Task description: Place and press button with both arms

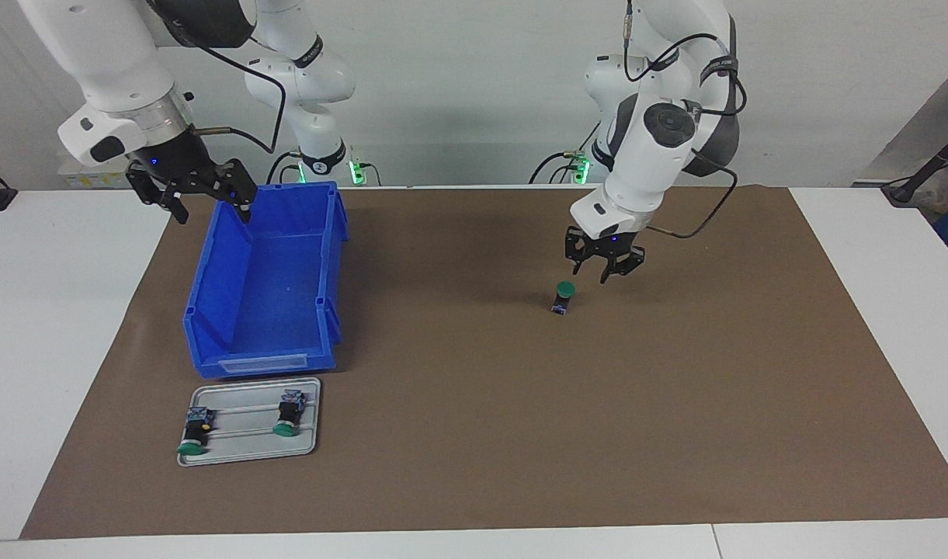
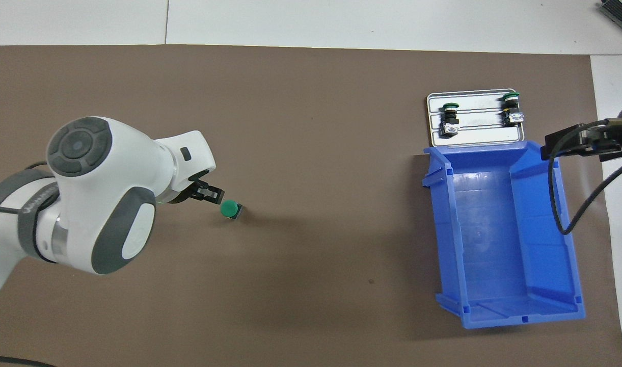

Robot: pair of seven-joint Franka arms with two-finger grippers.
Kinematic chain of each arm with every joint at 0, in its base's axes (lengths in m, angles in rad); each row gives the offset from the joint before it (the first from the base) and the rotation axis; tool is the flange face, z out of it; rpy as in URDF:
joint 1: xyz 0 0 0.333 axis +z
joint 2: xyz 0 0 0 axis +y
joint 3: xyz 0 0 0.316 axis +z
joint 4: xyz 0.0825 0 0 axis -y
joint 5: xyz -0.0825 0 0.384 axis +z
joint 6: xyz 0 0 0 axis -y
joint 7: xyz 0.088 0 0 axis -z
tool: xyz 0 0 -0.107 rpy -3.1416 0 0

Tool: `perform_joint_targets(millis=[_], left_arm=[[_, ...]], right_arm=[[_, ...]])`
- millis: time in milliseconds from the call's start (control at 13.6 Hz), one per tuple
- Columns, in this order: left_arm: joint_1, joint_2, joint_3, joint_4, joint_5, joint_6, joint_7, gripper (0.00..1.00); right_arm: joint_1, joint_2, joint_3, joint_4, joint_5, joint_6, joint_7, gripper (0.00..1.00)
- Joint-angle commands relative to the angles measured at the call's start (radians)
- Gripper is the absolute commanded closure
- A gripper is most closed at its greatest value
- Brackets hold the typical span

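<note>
The button (image 1: 564, 297) stands upright on the brown mat (image 1: 520, 435), green cap up, near the middle of the table; it also shows in the overhead view (image 2: 230, 208). My left gripper (image 1: 605, 272) is open and empty, raised just above the button and a little toward the left arm's end, apart from it; it shows in the overhead view too (image 2: 210, 194). My right gripper (image 1: 210, 207) is open and empty, waiting in the air over the blue bin's end farthest from the robots.
A blue bin (image 1: 210, 310) stands open at the right arm's end of the mat. Farther from the robots than the bin lies a metal tray (image 1: 248, 458) with two more green-capped buttons (image 1: 196, 429) (image 1: 289, 415) on their sides.
</note>
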Motion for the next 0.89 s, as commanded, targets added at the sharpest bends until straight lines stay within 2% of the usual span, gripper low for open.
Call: perform_joint_targets(millis=[0, 221, 295, 590, 811], left_arm=[[0.093, -0.070, -0.002, -0.006, 0.018, -0.064, -0.005, 0.00], [0.188, -0.125, 0.001, 0.014, 0.018, -0.149, -0.002, 0.00], [0.210, -0.130, 0.001, 0.057, 0.020, -0.192, 0.001, 0.00], [0.238, -0.075, 0.006, 0.308, 0.025, -0.362, 0.010, 0.00], [0.241, 0.019, 0.004, 0.524, 0.066, -0.526, 0.013, 0.00]], right_arm=[[0.005, -0.021, -0.008, -0.026, 0.008, 0.012, -0.023, 0.01], [0.005, -0.021, -0.008, -0.026, 0.008, 0.012, -0.023, 0.01], [0.005, -0.021, -0.008, -0.026, 0.008, 0.012, -0.023, 0.01], [0.005, -0.021, -0.008, -0.026, 0.008, 0.012, -0.023, 0.01], [0.005, -0.021, -0.008, -0.026, 0.008, 0.012, -0.023, 0.01]])
